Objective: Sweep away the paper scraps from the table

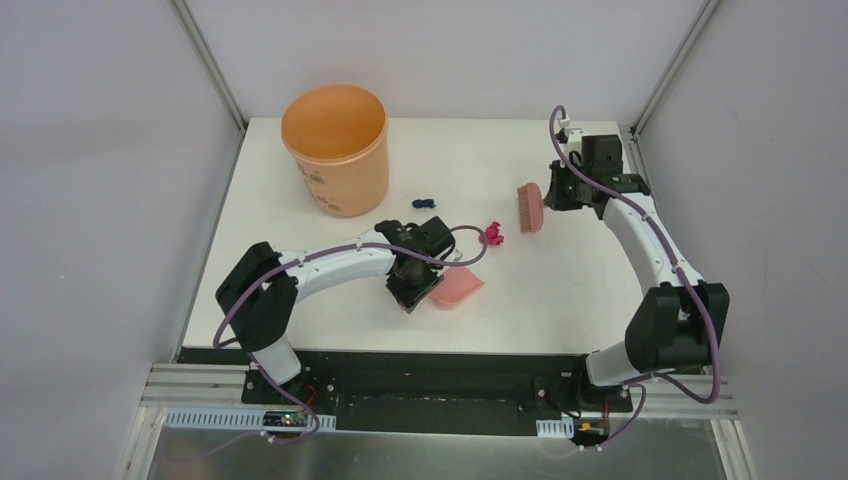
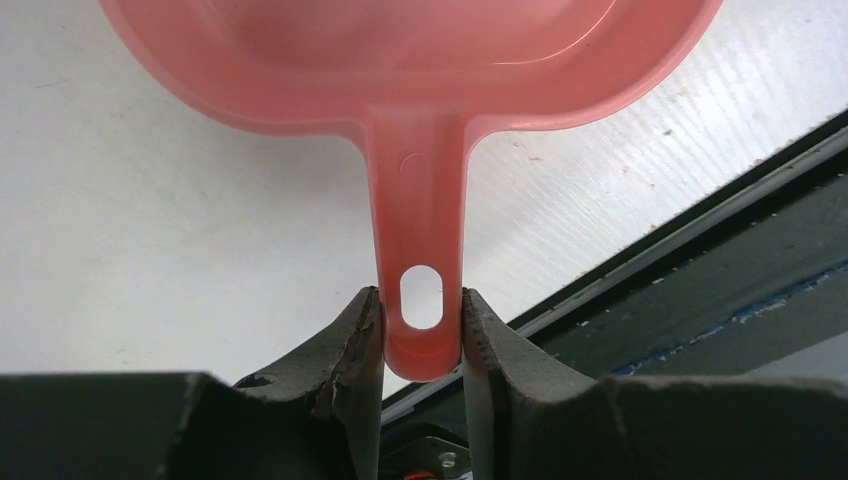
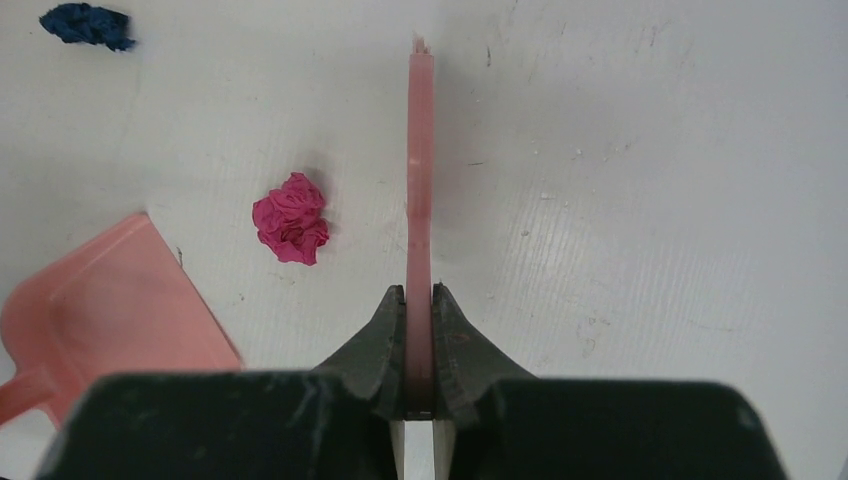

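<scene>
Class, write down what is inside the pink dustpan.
The dustpan shows only bare pink plastic; the magenta scrap lies outside it. From above, the left gripper covers its handle end. Wrist views crop it.

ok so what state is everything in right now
pink plastic dustpan: gripped by its handle in the left hand
pink hand brush: clamped in the right hand
orange plastic bucket: upright, open top
magenta crumpled paper wad: loose on the white table, between dustpan and brush
dark blue paper wad: loose on the table near the bucket
</scene>
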Available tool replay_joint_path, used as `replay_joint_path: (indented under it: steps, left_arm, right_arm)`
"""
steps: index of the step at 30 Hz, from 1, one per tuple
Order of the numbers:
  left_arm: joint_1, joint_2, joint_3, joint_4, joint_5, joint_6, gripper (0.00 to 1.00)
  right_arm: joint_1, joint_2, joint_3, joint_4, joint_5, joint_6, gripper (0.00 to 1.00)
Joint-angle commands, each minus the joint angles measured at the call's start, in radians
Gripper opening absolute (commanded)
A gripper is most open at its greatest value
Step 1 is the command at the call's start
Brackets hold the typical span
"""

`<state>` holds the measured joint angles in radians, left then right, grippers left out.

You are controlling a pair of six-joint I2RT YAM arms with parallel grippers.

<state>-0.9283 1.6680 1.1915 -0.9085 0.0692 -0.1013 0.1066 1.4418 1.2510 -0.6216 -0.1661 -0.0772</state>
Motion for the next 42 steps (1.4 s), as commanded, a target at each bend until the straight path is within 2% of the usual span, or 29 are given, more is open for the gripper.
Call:
replay_joint_path:
  steps: [1,4,8,12,20,28,31,37,42]
  left_arm:
    - [0.002,0.023,-0.005,0.006,-0.057,0.033,0.13]
    - [0.003,0.025,-0.015,0.019,-0.062,0.04,0.17]
    - [0.003,0.024,-0.028,0.029,-0.065,0.041,0.3]
    - [0.003,0.015,-0.031,0.033,-0.064,0.04,0.33]
    - [0.004,0.018,-0.035,0.04,-0.034,0.037,0.4]
    - [0.01,0.005,-0.039,0.049,0.006,0.03,0.27]
    - [0.013,0.003,-0.04,0.049,0.006,0.036,0.18]
    - [0.015,0.015,-0.034,0.042,0.022,0.038,0.0]
    - [0.025,0.034,-0.023,0.028,0.014,0.034,0.0]
  right_arm:
    - [0.001,0.022,0.068,0.021,-0.035,-0.047,0.0]
    - [0.018,0.035,0.09,0.003,-0.039,-0.066,0.0]
    - [0.047,0.059,0.131,-0.04,-0.012,-0.094,0.0]
    - [0.076,0.065,0.149,-0.065,0.007,-0.116,0.0]
    - [0.159,0.089,0.194,-0.126,0.139,-0.185,0.0]
    - [0.272,0.154,0.245,-0.238,0.214,-0.224,0.0]
    - [0.323,0.164,0.239,-0.262,0.208,-0.224,0.0]
    - [0.361,0.177,0.271,-0.352,0.054,-0.197,0.0]
    - [0.378,0.193,0.32,-0.464,-0.092,-0.179,0.0]
